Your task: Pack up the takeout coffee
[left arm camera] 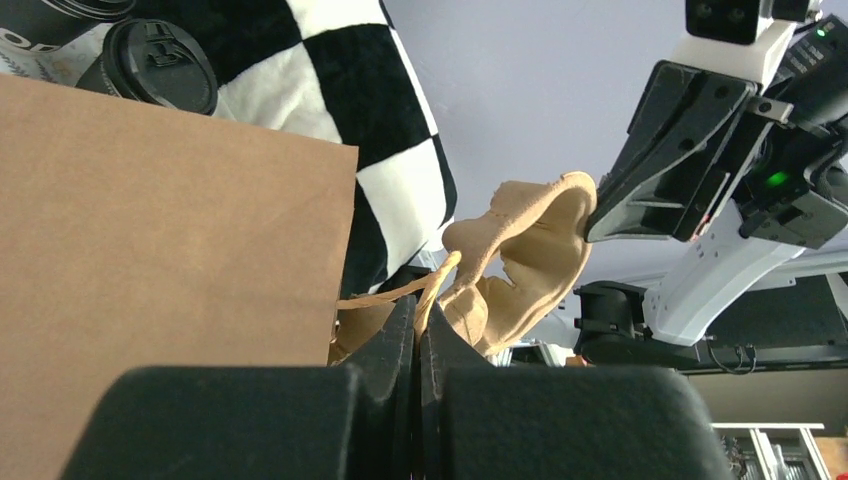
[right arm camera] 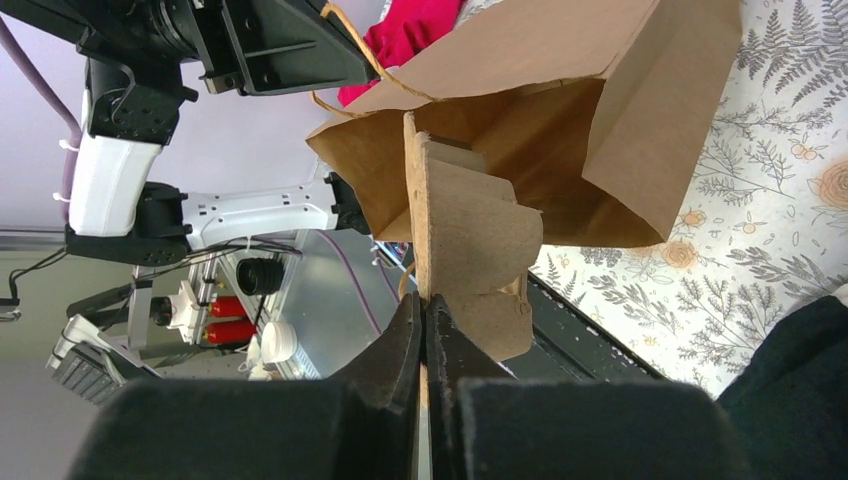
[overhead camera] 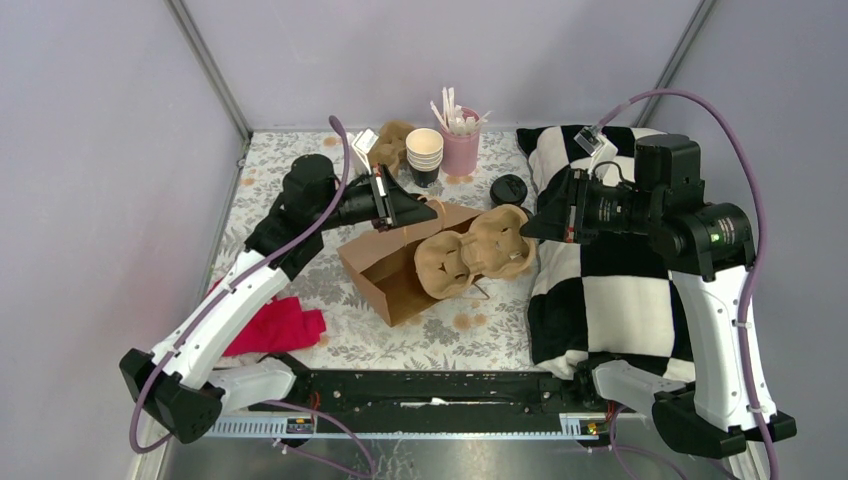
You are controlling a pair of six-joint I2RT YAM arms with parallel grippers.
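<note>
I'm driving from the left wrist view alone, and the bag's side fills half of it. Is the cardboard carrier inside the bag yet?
Observer: Partly. The right wrist view shows the far end of the carrier just inside the open mouth of the bag, with the near end pinched in the right hand.
Operator: Any cups in its wells?
Observer: None. From above, the wells look empty.
Operator: Where are the cups, then?
Observer: A stack of lidless cups stands at the back, beside a pink cup of stirrers.
</note>
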